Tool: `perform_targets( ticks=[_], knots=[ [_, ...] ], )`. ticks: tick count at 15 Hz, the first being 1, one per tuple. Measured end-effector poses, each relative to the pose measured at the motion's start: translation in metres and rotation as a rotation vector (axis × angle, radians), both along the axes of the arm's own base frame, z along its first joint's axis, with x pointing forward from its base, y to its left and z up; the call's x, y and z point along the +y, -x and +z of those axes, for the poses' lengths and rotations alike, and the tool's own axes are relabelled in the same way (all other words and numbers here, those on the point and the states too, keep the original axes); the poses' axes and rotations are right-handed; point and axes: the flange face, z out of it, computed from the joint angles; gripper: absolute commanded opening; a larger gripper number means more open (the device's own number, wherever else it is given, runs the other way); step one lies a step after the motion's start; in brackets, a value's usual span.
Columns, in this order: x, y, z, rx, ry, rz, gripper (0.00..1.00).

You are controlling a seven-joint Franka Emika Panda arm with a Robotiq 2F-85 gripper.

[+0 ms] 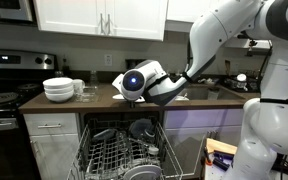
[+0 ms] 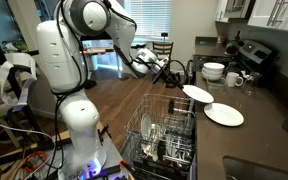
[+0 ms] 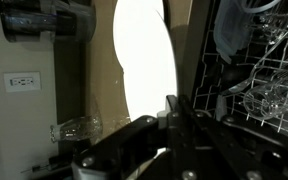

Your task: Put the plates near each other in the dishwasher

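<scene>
In the wrist view my gripper (image 3: 174,108) is shut on the rim of a white plate (image 3: 144,60), which stands nearly edge-on in front of the camera. In an exterior view the gripper (image 2: 183,84) holds that plate (image 2: 198,93) tilted just above the counter. A second plate (image 2: 224,115) lies flat on the counter beside it. The dishwasher (image 1: 124,152) stands open below the counter with its wire rack (image 2: 166,138) pulled out, and part of the rack (image 3: 259,60) shows to the right of the held plate.
A stack of white bowls (image 1: 58,90) (image 2: 213,71) and mugs (image 2: 234,78) stand on the counter next to the stove (image 1: 2,92). Glasses and dishes fill parts of the rack. A sink (image 1: 209,92) lies behind the arm.
</scene>
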Motion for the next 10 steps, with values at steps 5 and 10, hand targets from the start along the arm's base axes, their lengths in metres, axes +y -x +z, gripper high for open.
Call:
perform_targets(
  ticks=[5, 10],
  knots=[
    [0.025, 0.015, -0.001, 0.013, -0.035, 0.014, 0.03],
    [0.042, 0.035, 0.006, 0.010, -0.056, 0.031, 0.05]
  ],
)
